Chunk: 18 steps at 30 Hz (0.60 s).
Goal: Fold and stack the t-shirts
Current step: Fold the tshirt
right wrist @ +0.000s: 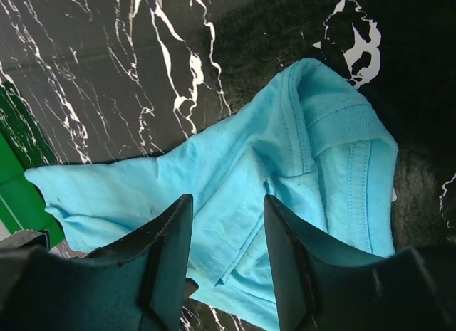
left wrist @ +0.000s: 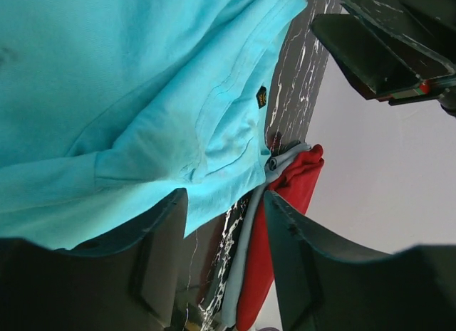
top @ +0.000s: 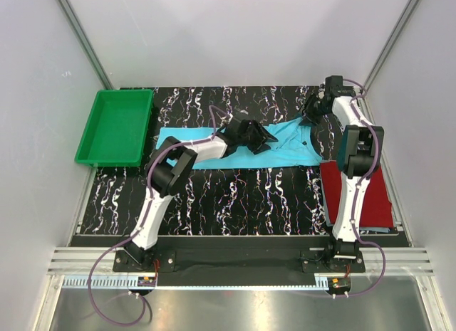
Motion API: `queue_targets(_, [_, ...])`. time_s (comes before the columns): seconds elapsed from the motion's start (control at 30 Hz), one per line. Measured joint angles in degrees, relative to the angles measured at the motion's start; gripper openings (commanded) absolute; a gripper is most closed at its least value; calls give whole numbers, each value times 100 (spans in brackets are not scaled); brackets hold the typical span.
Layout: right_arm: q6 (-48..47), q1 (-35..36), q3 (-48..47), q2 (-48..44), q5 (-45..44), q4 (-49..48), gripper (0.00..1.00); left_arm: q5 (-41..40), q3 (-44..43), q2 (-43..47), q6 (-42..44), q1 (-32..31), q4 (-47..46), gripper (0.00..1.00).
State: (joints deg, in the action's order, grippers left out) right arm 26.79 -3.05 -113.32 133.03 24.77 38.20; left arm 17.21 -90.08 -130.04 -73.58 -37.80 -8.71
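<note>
Marbled table [top: 242,196] carries turquoise tee [top: 292,149], edge beside red tee [top: 377,199].

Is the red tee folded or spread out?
Folded: the red tee lies as a flat rectangle at the right edge of the table, no sleeves sticking out.

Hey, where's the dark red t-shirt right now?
In the top view the dark red t-shirt lies folded at the table's near right corner, partly under the right arm, right of the turquoise t-shirt.
</note>
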Motion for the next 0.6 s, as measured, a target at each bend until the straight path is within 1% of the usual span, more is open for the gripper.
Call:
queue_targets(0.2, [-9,0,0,179,46,-7,52,-87,-216,-214,-9,-83,120,52])
queue_targets(0.47, [-11,0,-26,227,153,-11,51,-166,-291,-413,-114,-98,319,53])
queue_targets(0.5, [-9,0,-52,251,177,-13,51,-168,-337,-435,-131,-98,317,52])
queue_targets(0.6, [-9,0,-79,315,190,-50,50,-168,-483,-516,-162,-98,321,46])
